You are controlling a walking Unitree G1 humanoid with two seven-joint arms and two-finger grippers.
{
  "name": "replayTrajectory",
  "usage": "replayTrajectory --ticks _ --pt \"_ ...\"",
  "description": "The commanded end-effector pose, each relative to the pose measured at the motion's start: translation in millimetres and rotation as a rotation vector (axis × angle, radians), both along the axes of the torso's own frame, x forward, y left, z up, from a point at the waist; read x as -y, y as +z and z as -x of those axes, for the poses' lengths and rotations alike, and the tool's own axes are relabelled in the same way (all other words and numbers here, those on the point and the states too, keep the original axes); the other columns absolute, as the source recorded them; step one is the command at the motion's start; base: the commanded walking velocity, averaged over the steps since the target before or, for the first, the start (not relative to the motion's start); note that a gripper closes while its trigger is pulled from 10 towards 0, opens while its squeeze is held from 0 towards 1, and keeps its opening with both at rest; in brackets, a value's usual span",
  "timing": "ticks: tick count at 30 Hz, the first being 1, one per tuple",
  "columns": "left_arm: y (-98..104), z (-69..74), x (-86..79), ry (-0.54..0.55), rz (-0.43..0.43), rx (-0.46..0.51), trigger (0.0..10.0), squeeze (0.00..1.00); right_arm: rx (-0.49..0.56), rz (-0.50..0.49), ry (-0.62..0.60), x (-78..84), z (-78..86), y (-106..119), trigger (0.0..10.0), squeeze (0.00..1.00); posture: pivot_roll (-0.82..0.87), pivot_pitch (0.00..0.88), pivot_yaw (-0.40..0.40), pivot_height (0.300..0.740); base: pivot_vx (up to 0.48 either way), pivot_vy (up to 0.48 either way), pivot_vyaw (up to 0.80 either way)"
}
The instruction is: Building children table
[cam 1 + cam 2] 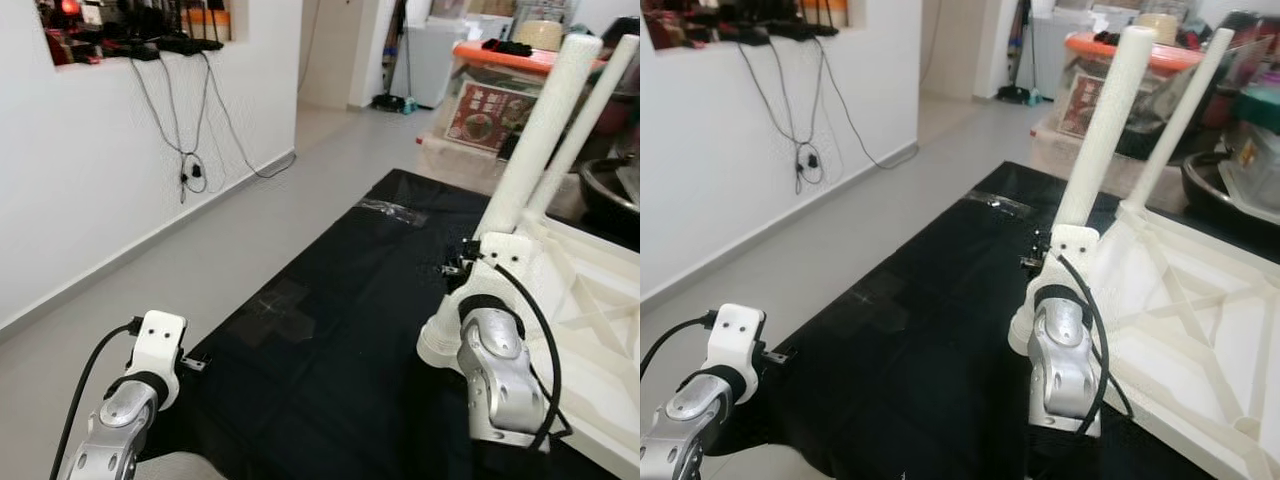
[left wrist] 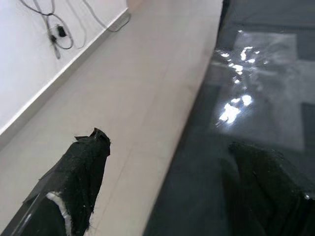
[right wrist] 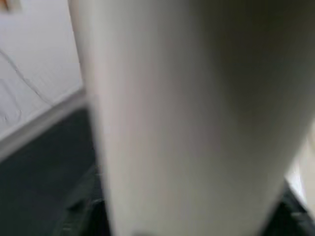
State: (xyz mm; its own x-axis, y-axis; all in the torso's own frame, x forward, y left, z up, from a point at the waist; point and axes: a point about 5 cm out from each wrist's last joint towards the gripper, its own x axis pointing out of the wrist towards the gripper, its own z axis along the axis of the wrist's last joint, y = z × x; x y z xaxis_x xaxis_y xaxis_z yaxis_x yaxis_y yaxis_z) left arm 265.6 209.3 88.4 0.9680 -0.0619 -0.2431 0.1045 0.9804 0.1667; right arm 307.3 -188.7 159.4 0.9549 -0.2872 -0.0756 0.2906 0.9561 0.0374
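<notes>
Two white legs rise from the upturned tabletop (image 1: 1200, 330), which lies on the black mat (image 1: 330, 330). The right gripper (image 1: 1052, 262) is at the base of the near leg (image 1: 1095, 140); whether its fingers clamp the leg cannot be told. The left gripper (image 2: 162, 182) hovers over the mat edge, fingers (image 2: 81, 172) spread wide, holding nothing. Recommended: keep the leg square to its socket, turn steadily, avoid side load.
</notes>
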Motion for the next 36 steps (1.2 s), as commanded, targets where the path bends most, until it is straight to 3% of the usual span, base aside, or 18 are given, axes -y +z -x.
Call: replayTrajectory --ticks 1,5,6,7,10,11,12,14,18,23,24,25,28,29,31,32,34,36 --pt "-3.8 1.3 2.2 0.004 0.009 -0.017 10.0 0.00 -0.005 -0.030 0.063 -0.3 -7.4 -0.7 10.0 1.00 0.07 0.000 -0.065 0.740 0.000 0.000 0.00" --pt "-4.5 1.6 2.0 0.007 0.009 -0.017 10.0 0.00 0.024 -0.048 0.130 -4.1 -15.4 7.2 10.0 1.00 0.07 0.000 -0.070 0.740 0.000 0.000 0.00" --pt "-3.1 1.6 1.2 0.009 0.010 -0.013 10.0 0.00 0.067 -0.083 0.276 -9.6 -26.1 20.8 10.0 0.00 0.08 0.000 -0.074 0.740 0.000 0.000 0.00" --pt "-2.4 1.1 -0.6 0.013 0.008 -0.010 10.0 0.00 0.110 -0.115 0.452 -15.2 -32.8 34.9 10.0 0.00 0.08 0.000 -0.072 0.740 0.000 0.000 0.00" --pt "-2.4 1.1 -0.6 0.013 0.008 -0.010 10.0 0.00 0.110 -0.115 0.452 -15.2 -32.8 34.9 10.0 0.00 0.08 0.000 -0.072 0.740 0.000 0.000 0.00" --pt "-1.9 0.8 -1.8 0.016 0.006 -0.008 10.0 0.00 0.142 -0.135 0.568 -18.6 -35.3 44.6 10.0 0.00 0.08 0.000 -0.072 0.740 0.000 0.000 0.00" --pt "-3.5 -1.5 -1.1 0.008 -0.001 -0.012 10.0 0.00 0.158 -0.046 0.863 -13.6 -39.8 51.5 10.0 0.00 0.08 0.000 -0.068 0.740 0.000 0.000 0.00" --pt "-3.5 -1.5 -1.1 0.008 -0.001 -0.012 10.0 0.00 0.158 -0.046 0.863 -13.6 -39.8 51.5 10.0 0.00 0.08 0.000 -0.068 0.740 0.000 0.000 0.00" --pt "-0.5 -7.4 3.0 0.000 0.004 0.003 10.0 0.00 0.108 -0.038 1.109 -20.5 -45.3 44.5 10.0 0.00 0.10 0.000 -0.081 0.740 0.000 0.000 0.00" --pt "-0.3 -8.3 3.4 0.002 0.005 0.005 10.0 0.00 0.100 -0.049 1.150 -25.1 -46.5 41.8 10.0 0.00 0.10 0.000 -0.081 0.740 0.000 0.000 0.00" --pt "1.0 -7.7 3.8 0.004 0.005 0.010 10.0 0.00 0.106 -0.048 1.241 -41.6 -43.1 38.6 0.0 0.00 0.12 0.000 -0.099 0.740 0.000 0.000 0.00" --pt "0.6 -4.7 1.3 0.013 0.002 0.010 10.0 0.00 0.119 -0.055 1.289 -55.3 -40.4 35.2 0.0 0.00 0.13 0.000 -0.101 0.740 0.000 0.000 0.00" --pt "0.0 -2.1 -1.1 0.020 -0.001 0.009 10.0 0.00 0.134 -0.048 1.278 -63.4 -39.8 33.0 0.0 0.00 0.13 0.000 -0.101 0.740 0.000 0.000 0.00" --pt "-0.9 0.4 -3.9 0.028 -0.003 0.006 10.0 0.00 0.096 -0.046 0.982 -57.5 -52.1 25.9 0.0 0.00 0.11 0.000 -0.094 0.740 0.000 0.000 0.00" --pt "-0.9 0.4 -3.9 0.028 -0.003 0.006 10.0 0.00 0.096 -0.046 0.982 -57.5 -52.1 25.9 0.0 0.00 0.11 0.000 -0.094 0.740 0.000 0.000 0.00" --pt "-1.7 1.8 -5.7 0.033 -0.004 0.003 10.0 0.00 0.061 -0.040 0.755 -48.6 -59.6 20.2 0.0 0.00 0.11 0.000 -0.094 0.740 0.000 0.000 0.00" --pt "-1.7 1.8 -5.7 0.033 -0.004 0.003 10.0 0.00 0.061 -0.040 0.755 -48.6 -59.6 20.2 0.0 0.00 0.11 0.000 -0.094 0.740 0.000 0.000 0.00" --pt "-2.8 1.4 -1.2 0.022 0.005 -0.002 10.0 0.00 -0.072 0.008 0.158 1.2 -47.4 -4.2 0.0 0.00 0.08 0.000 -0.077 0.740 0.000 0.000 0.00"
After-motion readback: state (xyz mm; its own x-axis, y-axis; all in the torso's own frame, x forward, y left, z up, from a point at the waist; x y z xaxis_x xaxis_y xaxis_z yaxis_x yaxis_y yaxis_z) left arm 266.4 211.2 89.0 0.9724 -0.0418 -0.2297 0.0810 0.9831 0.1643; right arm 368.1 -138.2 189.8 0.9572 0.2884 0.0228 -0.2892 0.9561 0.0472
